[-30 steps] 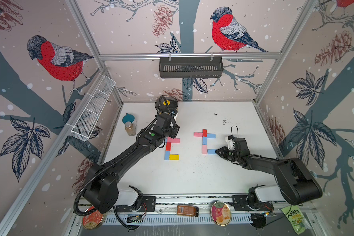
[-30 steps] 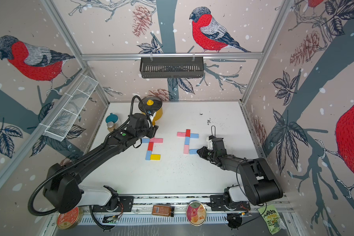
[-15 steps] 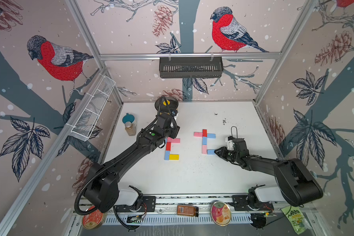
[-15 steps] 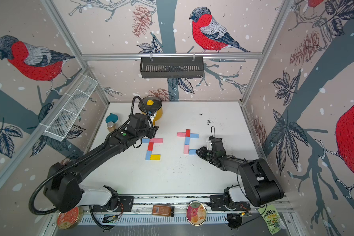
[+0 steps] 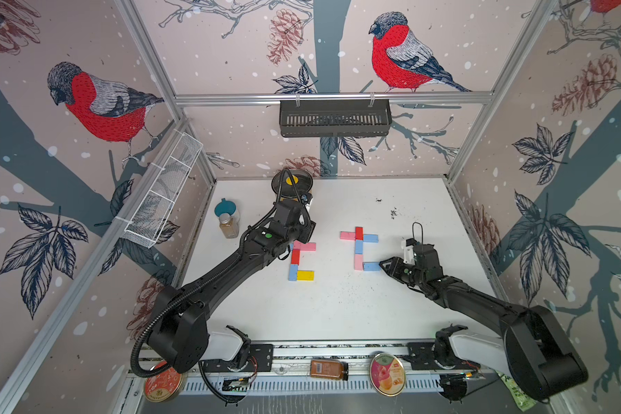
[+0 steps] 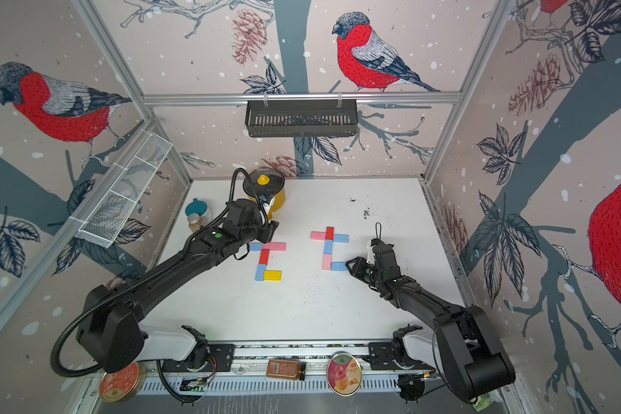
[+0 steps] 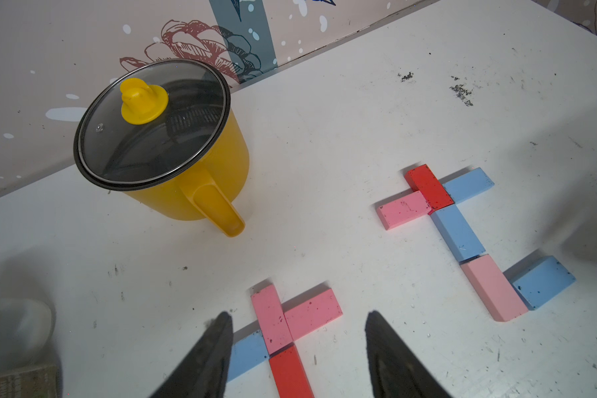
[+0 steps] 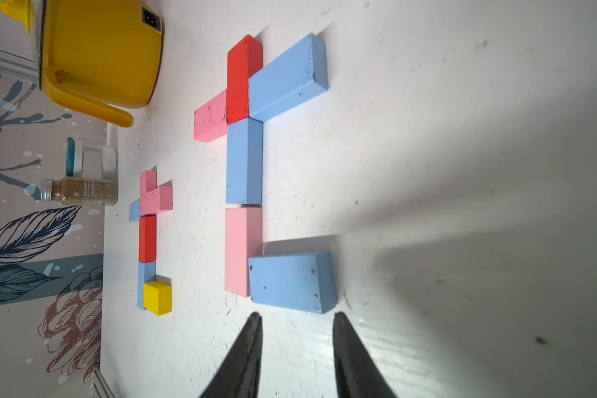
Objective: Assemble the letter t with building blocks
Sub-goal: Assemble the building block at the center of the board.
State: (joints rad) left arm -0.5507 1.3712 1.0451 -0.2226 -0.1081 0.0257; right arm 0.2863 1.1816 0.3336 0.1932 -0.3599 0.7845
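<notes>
White table (image 5: 337,304): farther from the yellow pot (image 7: 187,165), the right gripper (image 8: 295,315), narrowly parted, empty, faces the blue block (image 8: 290,281) footing its t; left gripper (image 7: 300,313) wide, empty.

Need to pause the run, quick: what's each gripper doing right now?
Left gripper: open, holding nothing.
Right gripper: open, holding nothing; a blue block lies just ahead of its tips.
</notes>
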